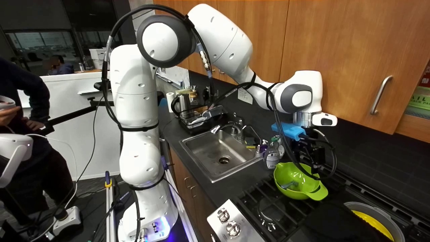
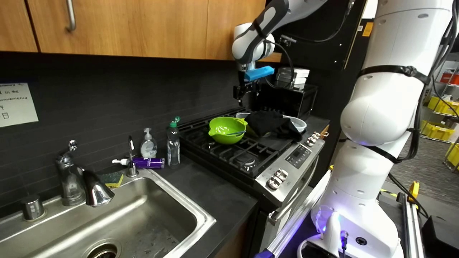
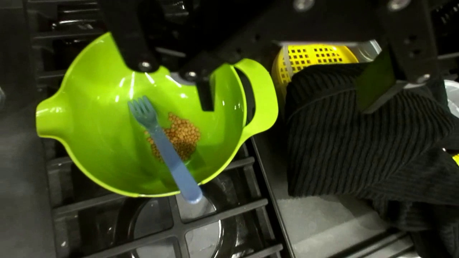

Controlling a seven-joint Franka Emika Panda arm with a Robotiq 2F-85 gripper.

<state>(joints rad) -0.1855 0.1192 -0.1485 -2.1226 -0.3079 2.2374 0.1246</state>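
Over the stove hangs my gripper [image 3: 288, 107], its two fingers wide apart with nothing between them. In the wrist view one finger [image 3: 206, 95] stands above the inside of a green bowl [image 3: 107, 150] near its handle, the other above a black ribbed cloth [image 3: 333, 143]. Inside the bowl lie small round tan pieces [image 3: 184, 134]. A blue fork [image 3: 172, 161] rests across them, its handle end over the rim. Partly under the cloth is a yellow perforated basket [image 3: 312, 52]. In both exterior views the gripper [image 2: 241, 100] appears above the bowl's level, touching nothing visible.
The bowl sits on black burner grates [image 3: 215, 218]. A steel sink [image 1: 218, 151] with a faucet lies alongside, with a clear bottle [image 2: 173, 145] and purple bottle [image 2: 148, 163] at its edge. Wooden cabinets [image 1: 336, 50] overhang the stove. A black appliance [image 2: 287, 100] stands behind. A person is at far left.
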